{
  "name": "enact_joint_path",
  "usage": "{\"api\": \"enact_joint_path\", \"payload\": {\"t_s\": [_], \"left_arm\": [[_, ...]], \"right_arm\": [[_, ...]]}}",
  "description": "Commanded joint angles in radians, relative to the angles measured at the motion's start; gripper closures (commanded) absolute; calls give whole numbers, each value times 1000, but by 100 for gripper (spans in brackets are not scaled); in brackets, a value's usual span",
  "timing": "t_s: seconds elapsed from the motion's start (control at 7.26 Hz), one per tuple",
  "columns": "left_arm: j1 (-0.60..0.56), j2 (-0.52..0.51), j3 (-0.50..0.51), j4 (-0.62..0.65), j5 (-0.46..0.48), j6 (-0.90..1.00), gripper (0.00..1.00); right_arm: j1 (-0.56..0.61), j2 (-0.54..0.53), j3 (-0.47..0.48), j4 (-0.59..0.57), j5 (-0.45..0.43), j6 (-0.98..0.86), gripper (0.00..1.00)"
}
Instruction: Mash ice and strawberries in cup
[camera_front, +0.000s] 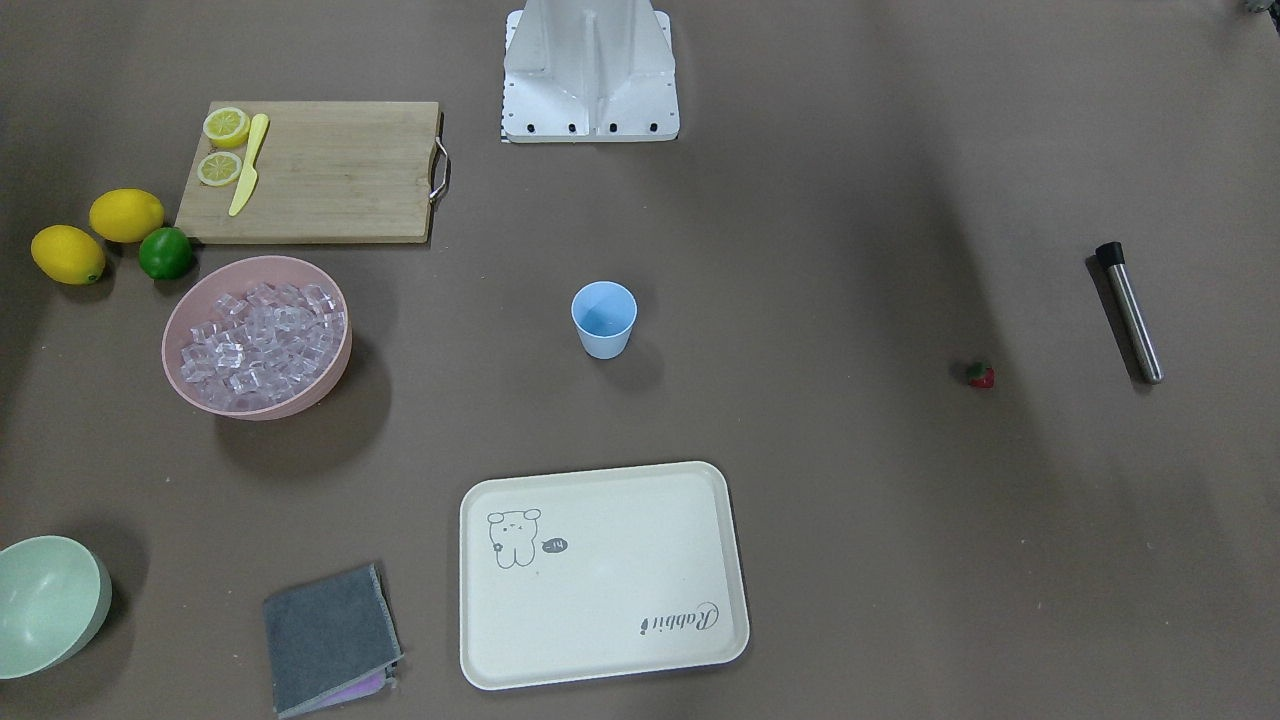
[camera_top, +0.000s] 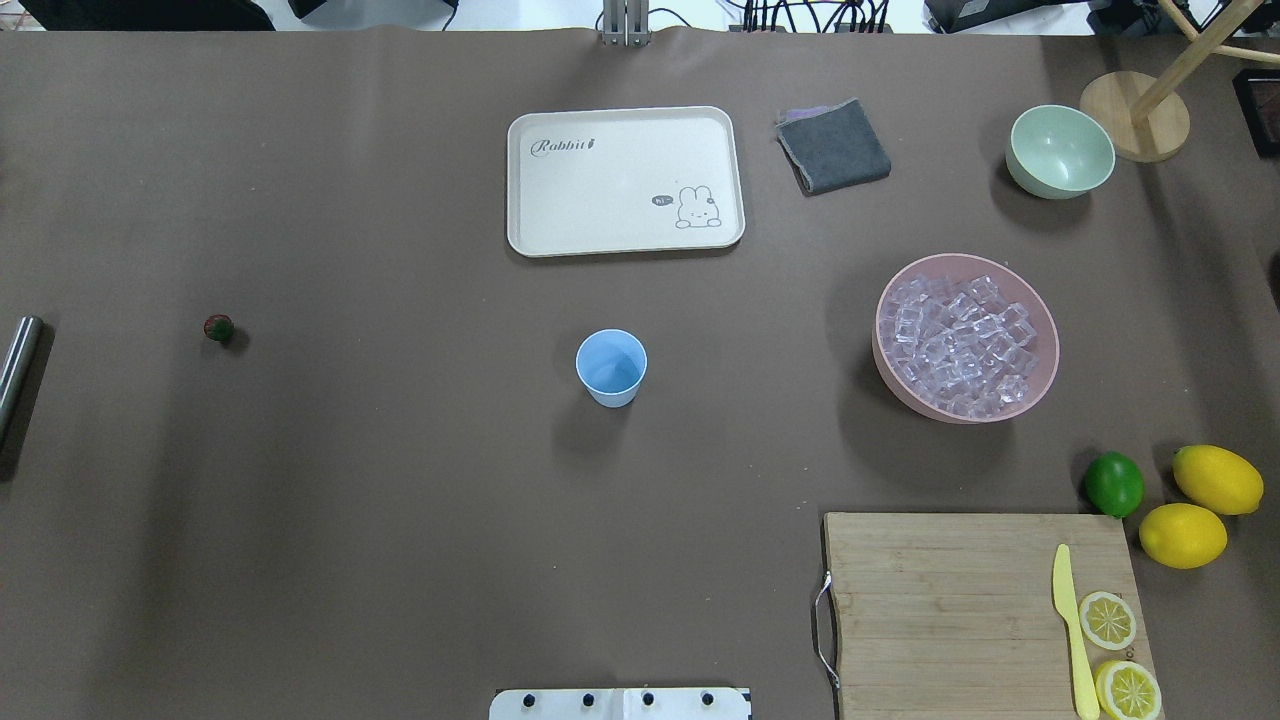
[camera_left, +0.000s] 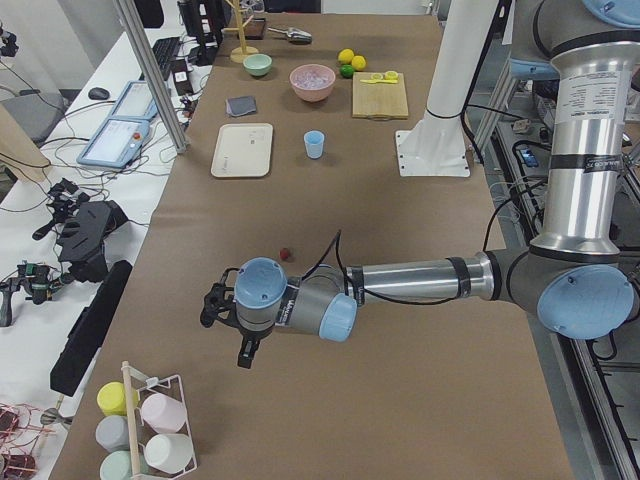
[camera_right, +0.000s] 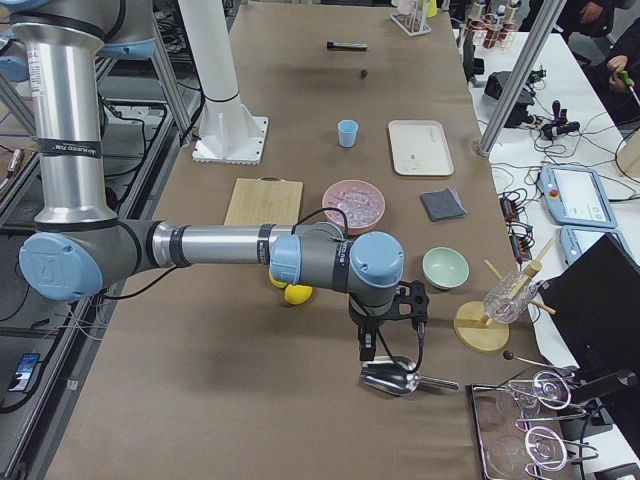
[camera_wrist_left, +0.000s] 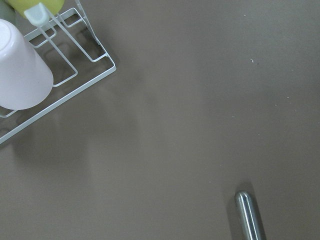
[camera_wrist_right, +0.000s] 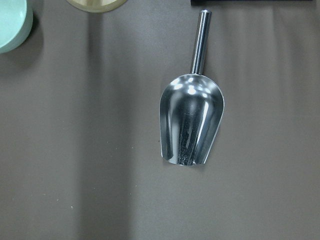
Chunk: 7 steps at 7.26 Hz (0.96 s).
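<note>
The light-blue cup stands upright and empty mid-table, also in the overhead view. The ice fills a pink bowl. The strawberry lies alone on the table. My left gripper shows only in the exterior left view, over the table's left end beyond the strawberry; it is open. My right gripper shows only in the exterior right view, above a steel scoop; it is open too.
A steel muddler lies past the strawberry; its tip shows in the left wrist view near a wire cup rack. A cream tray, grey cloth, pale-green bowl, cutting board, lemons and a lime surround the cup.
</note>
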Motion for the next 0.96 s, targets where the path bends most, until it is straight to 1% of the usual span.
{"api": "enact_joint_path", "payload": {"t_s": [0.0,0.41,0.55,0.83], "left_arm": [[0,14,-4,-1,0,2,2],[0,21,-9,-6,-1,0,2],[0,24,-14,-6,-1,0,2],[0,35,-20,-6,-10,-1,2]], "right_arm": [[0,2,1,2,-3,0,1],[-20,38,18,0,2,25,1],[-65,44,29,2,6,81,1],[-205,63,165,0,14,272,1]]}}
